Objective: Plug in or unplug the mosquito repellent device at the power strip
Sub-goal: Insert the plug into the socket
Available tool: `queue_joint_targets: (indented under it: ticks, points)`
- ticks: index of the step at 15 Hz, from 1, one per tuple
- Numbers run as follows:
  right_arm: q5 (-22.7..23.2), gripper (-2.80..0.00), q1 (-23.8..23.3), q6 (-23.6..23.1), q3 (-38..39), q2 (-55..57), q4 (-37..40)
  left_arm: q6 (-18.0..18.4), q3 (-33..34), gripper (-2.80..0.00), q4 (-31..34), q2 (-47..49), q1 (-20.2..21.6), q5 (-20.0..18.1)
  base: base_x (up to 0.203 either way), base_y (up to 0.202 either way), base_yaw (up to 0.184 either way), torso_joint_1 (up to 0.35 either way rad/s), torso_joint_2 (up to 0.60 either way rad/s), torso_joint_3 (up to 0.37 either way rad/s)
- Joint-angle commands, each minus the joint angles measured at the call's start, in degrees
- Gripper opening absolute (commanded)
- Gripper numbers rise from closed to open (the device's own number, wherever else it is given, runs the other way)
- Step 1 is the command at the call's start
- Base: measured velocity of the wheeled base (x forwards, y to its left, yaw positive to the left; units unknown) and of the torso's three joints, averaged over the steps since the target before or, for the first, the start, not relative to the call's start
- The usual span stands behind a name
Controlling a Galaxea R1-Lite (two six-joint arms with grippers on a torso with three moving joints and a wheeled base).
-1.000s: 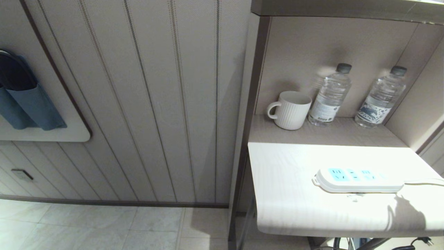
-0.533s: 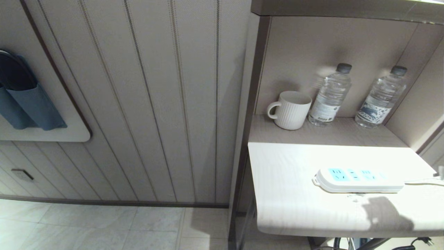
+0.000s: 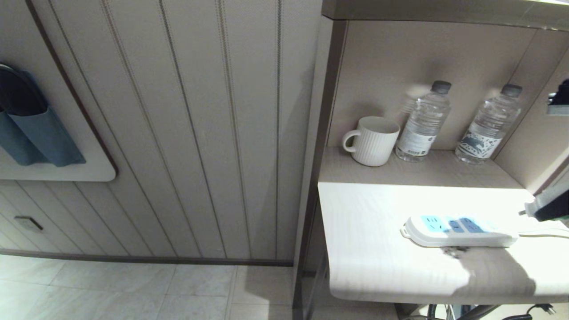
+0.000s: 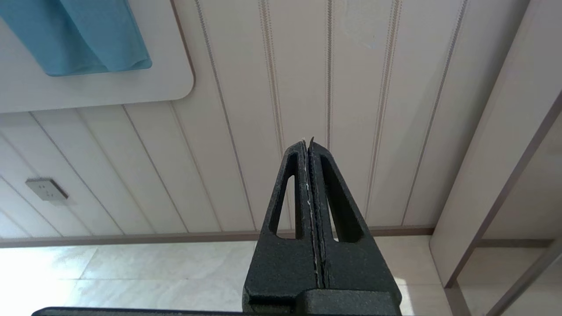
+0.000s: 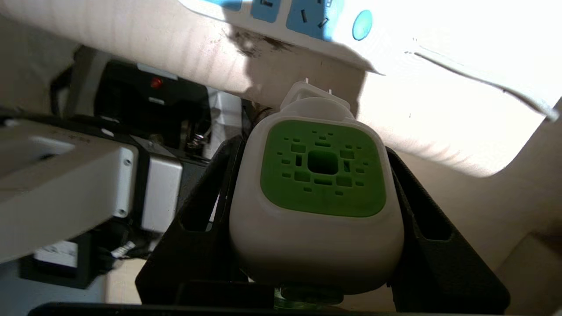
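In the head view the power strip (image 3: 458,230) lies flat at the lower right of the frame on the white table (image 3: 369,249), its long side running left to right, and the right gripper (image 3: 544,209) only just enters at the right edge, above the thin cord. In the left wrist view the left gripper (image 4: 308,145) hangs in front of the wall panels with its two fingers pressed together on nothing. In the right wrist view the right gripper (image 5: 317,184) clamps the mosquito repellent device (image 5: 316,197) from both sides at the centre of the frame, with its green face toward the camera and its plug pins pointing to the top of the frame, toward the power strip (image 5: 303,17), which it does not touch.
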Motion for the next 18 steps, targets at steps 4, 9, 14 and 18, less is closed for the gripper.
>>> queue_joint_targets:
  ticks: [4, 9, 14, 18]
  points:
    - [-0.14, -2.80, 0.78, -11.70, 0.10, 2.64, 2.74, 0.02, 0.00, -2.80, -0.02, 0.00, 0.01, -0.02, 0.000, 0.000, 0.000, 0.000, 0.00, 0.000]
    - [0.10, -2.80, 2.25, -13.53, 0.10, 1.85, 2.74, 0.02, 0.00, -2.80, -0.02, 0.00, 0.01, -0.02, 0.000, 0.000, 0.000, 0.000, 0.00, 0.000]
    - [0.76, -2.80, 5.85, -13.01, 0.21, 1.06, 2.74, 0.02, 0.00, -2.80, -0.02, 0.00, 0.01, -0.02, 0.000, 0.000, 0.000, 0.000, 0.00, 0.000]
    - [5.28, -2.80, 10.49, -13.01, 0.37, 1.48, 2.74, 0.02, 0.00, -2.80, -0.02, 0.00, 0.03, -0.02, 0.000, 0.000, 0.000, 0.000, 0.00, 0.000]
